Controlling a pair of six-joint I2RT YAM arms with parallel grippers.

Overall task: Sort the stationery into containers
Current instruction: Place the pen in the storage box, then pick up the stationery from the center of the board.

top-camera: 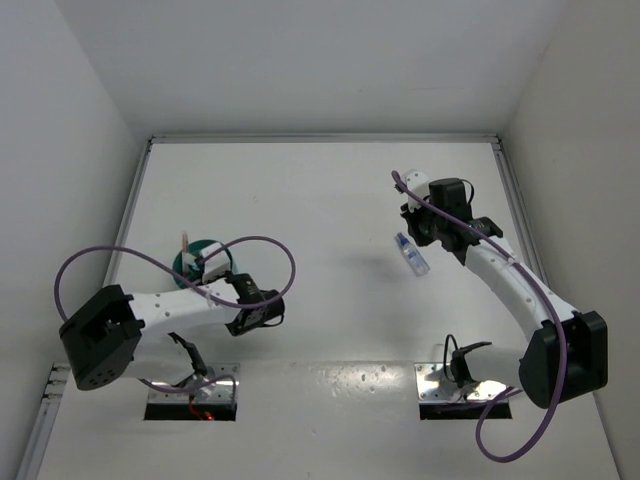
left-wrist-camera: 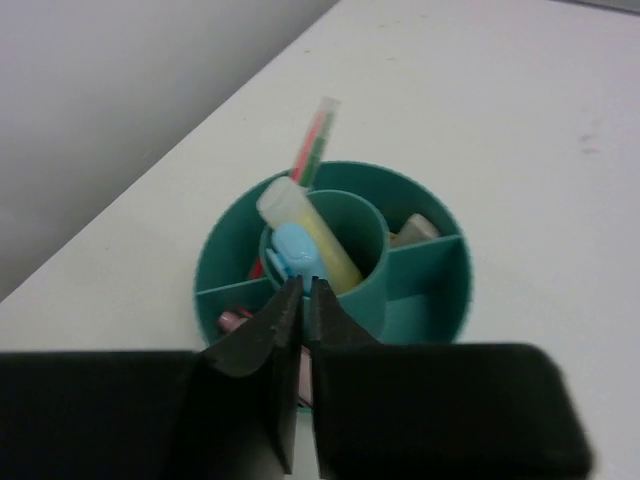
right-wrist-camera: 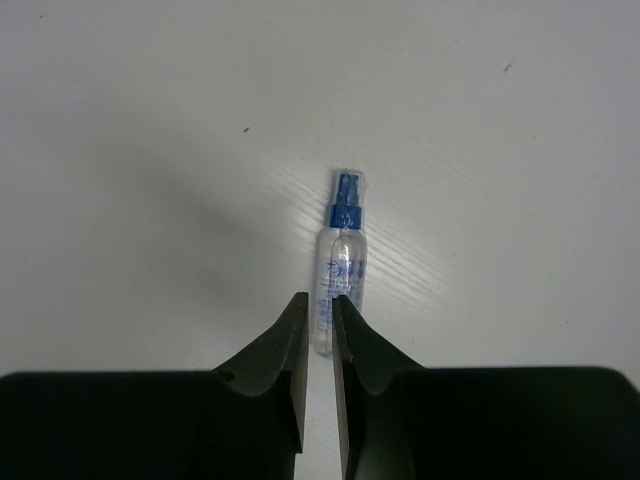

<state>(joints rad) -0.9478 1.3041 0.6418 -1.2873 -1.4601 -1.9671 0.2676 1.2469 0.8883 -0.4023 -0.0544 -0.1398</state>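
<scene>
The round teal cup (left-wrist-camera: pixel 430 290) with inner dividers stands at the table's left, also in the top view (top-camera: pixel 190 262). Its centre well holds a yellow marker (left-wrist-camera: pixel 318 238) and a light-blue marker (left-wrist-camera: pixel 293 250). Thin green and pink-red pens (left-wrist-camera: pixel 314 140) lean out at the far side. A pink marker (left-wrist-camera: pixel 232 320) and a tan eraser (left-wrist-camera: pixel 415 228) lie in outer sections. My left gripper (left-wrist-camera: pixel 304 283) is shut and empty, just above the cup's near side. The clear blue-capped bottle (right-wrist-camera: pixel 342 255) lies flat on the table (top-camera: pixel 411 254). My right gripper (right-wrist-camera: pixel 318 300) is shut and empty, above the bottle's base end.
The white table (top-camera: pixel 320 200) has raised edges at the back, left and right. White walls enclose it. The left wall (left-wrist-camera: pixel 120 110) runs close behind the cup. Purple cables loop beside both arms.
</scene>
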